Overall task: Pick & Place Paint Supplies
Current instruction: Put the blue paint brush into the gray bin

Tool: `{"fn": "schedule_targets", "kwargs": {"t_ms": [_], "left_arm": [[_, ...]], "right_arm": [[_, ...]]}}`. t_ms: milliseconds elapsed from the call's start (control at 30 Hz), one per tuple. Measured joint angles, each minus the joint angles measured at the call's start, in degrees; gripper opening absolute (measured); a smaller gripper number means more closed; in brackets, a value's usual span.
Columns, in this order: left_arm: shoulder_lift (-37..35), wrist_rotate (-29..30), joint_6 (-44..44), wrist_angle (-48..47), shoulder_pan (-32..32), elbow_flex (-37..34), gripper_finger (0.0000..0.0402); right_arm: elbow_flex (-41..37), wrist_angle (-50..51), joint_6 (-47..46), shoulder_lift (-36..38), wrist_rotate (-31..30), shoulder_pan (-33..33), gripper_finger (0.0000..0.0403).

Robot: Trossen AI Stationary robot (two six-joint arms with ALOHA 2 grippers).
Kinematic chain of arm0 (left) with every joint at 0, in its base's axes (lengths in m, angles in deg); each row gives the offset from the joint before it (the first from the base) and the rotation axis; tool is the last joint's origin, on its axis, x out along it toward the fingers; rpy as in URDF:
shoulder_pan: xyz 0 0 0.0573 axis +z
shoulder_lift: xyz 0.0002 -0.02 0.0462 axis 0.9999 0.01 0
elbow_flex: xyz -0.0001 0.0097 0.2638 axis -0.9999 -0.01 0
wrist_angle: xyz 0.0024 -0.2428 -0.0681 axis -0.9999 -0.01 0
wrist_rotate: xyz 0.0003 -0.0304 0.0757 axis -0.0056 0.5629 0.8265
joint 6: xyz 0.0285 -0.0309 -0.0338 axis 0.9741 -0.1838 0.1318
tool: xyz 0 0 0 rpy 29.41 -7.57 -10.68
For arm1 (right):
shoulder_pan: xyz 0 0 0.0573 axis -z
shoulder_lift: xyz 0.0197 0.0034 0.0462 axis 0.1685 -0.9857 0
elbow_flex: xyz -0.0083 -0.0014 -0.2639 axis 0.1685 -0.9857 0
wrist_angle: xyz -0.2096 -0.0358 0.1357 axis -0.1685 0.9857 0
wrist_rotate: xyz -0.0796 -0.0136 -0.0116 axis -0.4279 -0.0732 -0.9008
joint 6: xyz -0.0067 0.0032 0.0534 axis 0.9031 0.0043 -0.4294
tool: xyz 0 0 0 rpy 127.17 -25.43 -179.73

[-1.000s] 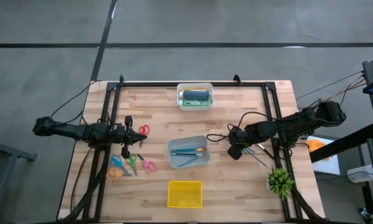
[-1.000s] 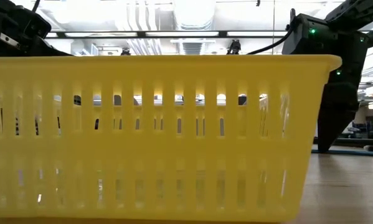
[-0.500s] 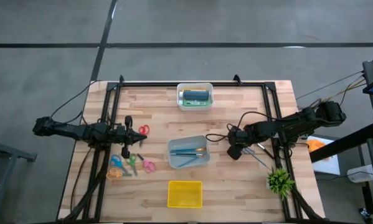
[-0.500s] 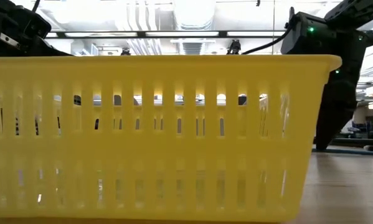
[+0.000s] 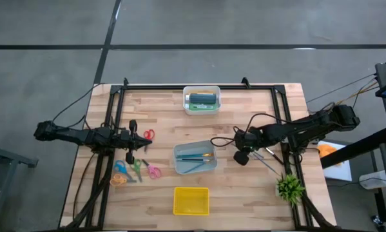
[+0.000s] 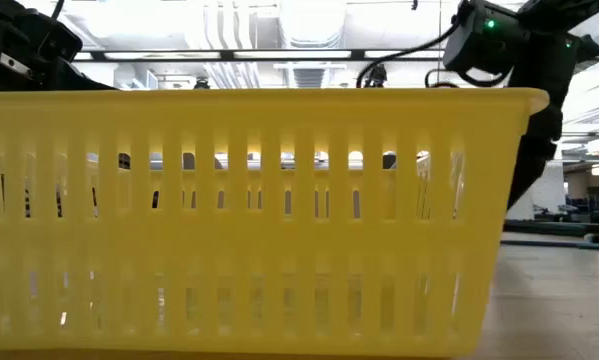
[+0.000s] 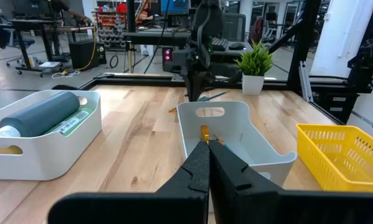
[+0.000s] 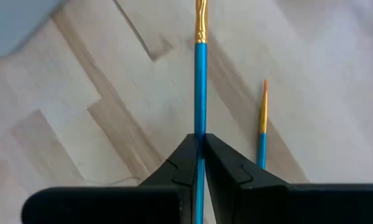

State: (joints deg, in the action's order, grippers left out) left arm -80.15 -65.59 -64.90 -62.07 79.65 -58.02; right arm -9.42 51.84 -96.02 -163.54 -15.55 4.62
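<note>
With your right gripper (image 8: 200,144) pinched shut on a blue-handled brush (image 8: 200,81) above bare wood, you're mid-carry. Next: swing it over the grey bin (image 5: 194,158), then release. Left gripper (image 7: 208,163) waits closed, empty.

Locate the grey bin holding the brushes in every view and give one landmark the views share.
High view: grey bin, table centre, above the yellow basket.
Low view: not visible; the basket fills the picture.
Left wrist view: grey bin, just past the shut left end effector.
Right wrist view: cannot tell.
Shared landmark: the yellow basket.
</note>
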Motion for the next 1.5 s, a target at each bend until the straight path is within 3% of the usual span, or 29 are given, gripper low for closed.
{"fn": "schedule_targets", "kwargs": {"t_ms": [433,767,1000,1267,1500], "left_arm": [[0.0,0.0,0.0,0.0,0.0,0.0,0.0000],[0.0,0.0,0.0,0.0,0.0,0.0,0.0000],[0.0,0.0,0.0,0.0,0.0,0.0,0.0000],[0.0,0.0,0.0,0.0,0.0,0.0,0.0000],[0.0,0.0,0.0,0.0,0.0,0.0,0.0000]], "right_arm": [[5.7,-1.3,13.3,4.2,-2.1,0.0,0.0019],[13.7,-5.1,25.1,1.3,-0.1,0.0,0.0019],[23.7,-2.4,30.4,-6.8,1.4,0.0,0.0019],[39.4,6.3,35.3,-21.0,8.8,0.0,0.0019],[51.2,15.8,38.7,-32.4,9.6,0.0,0.0019]]}}
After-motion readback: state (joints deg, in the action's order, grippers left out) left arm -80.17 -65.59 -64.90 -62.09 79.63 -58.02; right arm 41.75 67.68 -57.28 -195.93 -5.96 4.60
